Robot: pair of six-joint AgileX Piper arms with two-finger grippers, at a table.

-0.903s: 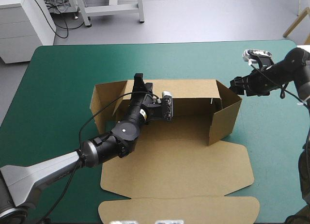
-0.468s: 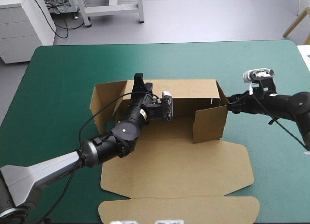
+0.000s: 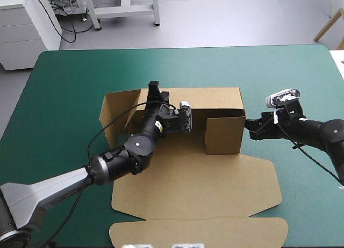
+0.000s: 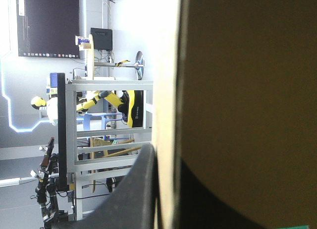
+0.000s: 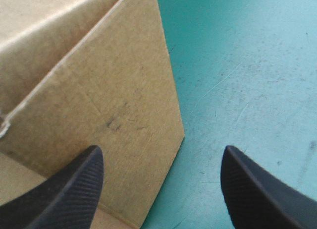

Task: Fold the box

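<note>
Because the box (image 3: 199, 189) was a cut sheet of brown board, we judged it light, stiff across each panel and ready to bend only along its creases. It seemed best held by a thin pinch on a free edge or pushed flat against a panel's face, since a hard squeeze could dent it.

In the high view it lay in the middle of the teal-green tabletop (image 3: 70, 81). Its back wall (image 3: 215, 95) stood upright, its right side wall (image 3: 223, 132) was turned inward, and the lid (image 3: 199, 226) lay flat toward the near edge. The left gripper (image 3: 155, 89) sat at the top edge of the back wall. The right gripper (image 3: 250, 127) hung low just beside the outer face of the right side wall.

In the left wrist view, the left gripper (image 4: 166, 154) was pressed almost together on the board. The sheet ran edge-on between the two black fingers (image 4: 143, 189), so we read it as pinching the back wall.

In the right wrist view, the right gripper (image 5: 161, 149) was spread wide and held nothing. The corner of the side wall (image 5: 114, 105) stood ahead of it, nearer one finger (image 5: 74, 189) than the other, with bare tabletop (image 5: 247, 65) beyond. We could not tell whether that finger touched the board.
</note>
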